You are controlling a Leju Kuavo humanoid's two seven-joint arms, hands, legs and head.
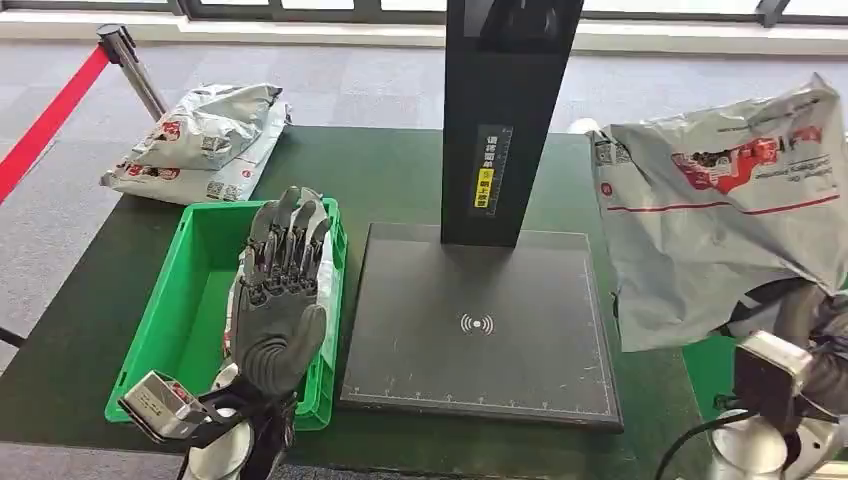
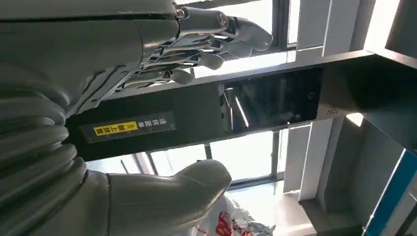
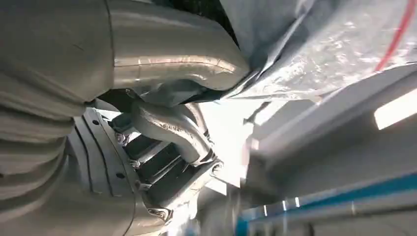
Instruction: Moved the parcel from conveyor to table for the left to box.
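Observation:
A grey plastic parcel (image 1: 715, 205) with red print hangs in the air at the right of the table, above the edge of the dark scanner plate (image 1: 480, 320). My right hand (image 1: 790, 315) grips it from below; in the right wrist view its thumb (image 3: 172, 69) presses into the parcel's film (image 3: 314, 44). My left hand (image 1: 280, 290) is raised over the green box (image 1: 200, 290), fingers straight and apart, holding nothing. The left wrist view shows those fingers (image 2: 216, 44) spread in front of the scanner post.
A black scanner post (image 1: 505, 110) rises from the plate in the middle of the green table (image 1: 390, 175). Two more grey parcels (image 1: 205, 140) lie at the table's far left corner. A red barrier belt (image 1: 45, 120) runs at the far left.

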